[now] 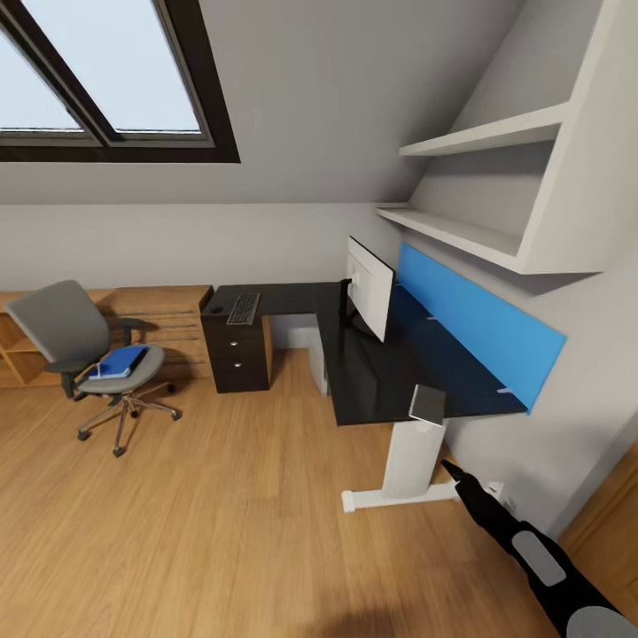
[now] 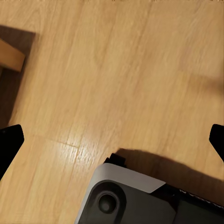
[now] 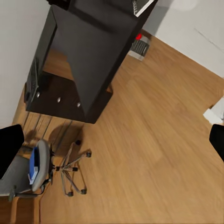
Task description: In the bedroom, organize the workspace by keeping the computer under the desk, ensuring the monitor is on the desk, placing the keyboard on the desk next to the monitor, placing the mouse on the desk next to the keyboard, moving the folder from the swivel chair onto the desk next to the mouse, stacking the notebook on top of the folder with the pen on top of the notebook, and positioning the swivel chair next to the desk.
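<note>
— Head view first. Seeing the desk (image 1: pixel 372 381)?
— Yes. Black-topped, L-shaped, along the wall with the blue back panel (image 1: pixel 478 323). Carrying the monitor (image 1: pixel 370 288), upright near the inner corner, and the keyboard (image 1: pixel 244 308), flat on the far wing above the black drawer unit (image 1: pixel 237 354), apart from the monitor.
— And off the desk?
— Swivel chair (image 1: pixel 62 328) well apart from it, out on the wood floor (image 1: pixel 221 514) before the low wooden shelving (image 1: pixel 159 310). Blue folder (image 1: pixel 120 361) lying on its seat. Cannot tell whether something lies on top of it.
— Computer?
— Right wrist view: computer (image 3: pixel 140 46), grey with a red light, standing on the floor under the desk.
— State of each hand?
— Right hand (image 3: pixel 112 144) spread wide, fingertips (image 3: pixel 9 149) at opposite edges, gripping nothing, up over floor, chair and desk. Left hand (image 2: pixel 112 144) likewise spread and empty, pointing down at the floor, above a grey part of the robot's base (image 2: pixel 126 196).
</note>
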{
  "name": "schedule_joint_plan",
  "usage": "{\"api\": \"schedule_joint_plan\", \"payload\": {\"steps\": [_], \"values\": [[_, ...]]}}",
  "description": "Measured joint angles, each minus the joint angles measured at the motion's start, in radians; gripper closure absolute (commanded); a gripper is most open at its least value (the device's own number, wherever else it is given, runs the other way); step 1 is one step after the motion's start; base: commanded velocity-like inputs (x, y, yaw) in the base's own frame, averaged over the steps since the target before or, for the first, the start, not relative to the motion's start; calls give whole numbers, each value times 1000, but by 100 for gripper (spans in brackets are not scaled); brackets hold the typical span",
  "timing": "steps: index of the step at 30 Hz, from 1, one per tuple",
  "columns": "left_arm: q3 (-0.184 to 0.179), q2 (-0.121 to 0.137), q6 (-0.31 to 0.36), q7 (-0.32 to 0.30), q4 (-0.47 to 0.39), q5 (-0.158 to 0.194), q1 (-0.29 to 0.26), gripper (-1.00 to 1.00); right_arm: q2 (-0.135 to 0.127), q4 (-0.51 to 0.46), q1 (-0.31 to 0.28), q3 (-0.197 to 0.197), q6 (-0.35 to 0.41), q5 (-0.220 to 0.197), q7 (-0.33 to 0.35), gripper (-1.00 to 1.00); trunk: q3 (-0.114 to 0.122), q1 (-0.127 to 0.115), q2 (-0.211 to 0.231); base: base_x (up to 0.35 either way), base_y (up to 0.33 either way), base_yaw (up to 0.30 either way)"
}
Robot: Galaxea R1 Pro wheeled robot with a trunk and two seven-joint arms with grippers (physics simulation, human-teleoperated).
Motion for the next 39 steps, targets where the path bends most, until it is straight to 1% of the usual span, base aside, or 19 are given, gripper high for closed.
{"api": "schedule_joint_plan", "payload": {"steps": [4,7,12,14,15,16,17,18,19,22,26,31,34,39], "values": [[0,1,0,1,0,0,0,-100,-11,0,0,0,2,-3,35,-100,0,0,0,275,-70,0],[2,1,0,1,0,0,0,-100,-16,3,0,-2,-4,-4,49,-100,0,0,0,306,-121,0],[1,1,0,1,0,0,0,-100,-14,4,0,-4,-7,-5,47,-100,0,0,0,296,-136,0],[0,1,0,1,0,0,0,-100,-14,4,0,-11,-6,-6,46,-100,0,0,0,181,-101,0],[-2,1,0,1,0,0,0,-100,-12,5,0,-47,-5,-7,45,-100,0,0,0,91,-53,0],[-2,0,0,1,0,0,0,-100,-11,5,0,-61,-5,-7,45,-100,0,0,0,58,-34,0],[-2,0,0,1,0,0,0,-100,-9,5,0,-91,-5,-8,44,-100,0,0,0,47,-27,0],[-2,0,0,1,0,0,0,-100,-8,6,0,-108,-5,-8,44,-100,0,0,0,30,-17,0],[-3,-1,0,1,0,-1,0,-100,-6,6,0,-138,-5,-8,44,-100,0,0,0,24,-14,0],[-4,-1,0,1,-1,-1,0,-100,-3,6,0,-173,-4,-8,43,-100,0,0,0,16,-9,0],[-7,-2,0,0,-7,-2,0,-100,-2,6,0,-204,-4,-8,42,-100,0,0,0,6,-3,0],[-11,-2,0,-4,-42,-1,0,-100,-1,6,0,-213,-2,-9,37,-100,0,0,0,1,-1,0],[-11,-1,1,-4,-89,0,0,-100,-1,6,0,-224,-2,-10,33,-100,-9,12,-21,0,0,0],[-12,-1,3,0,-124,1,0,-100,-1,3,0,-235,-4,-9,35,-100,-25,31,-56,0,0,0]]}}
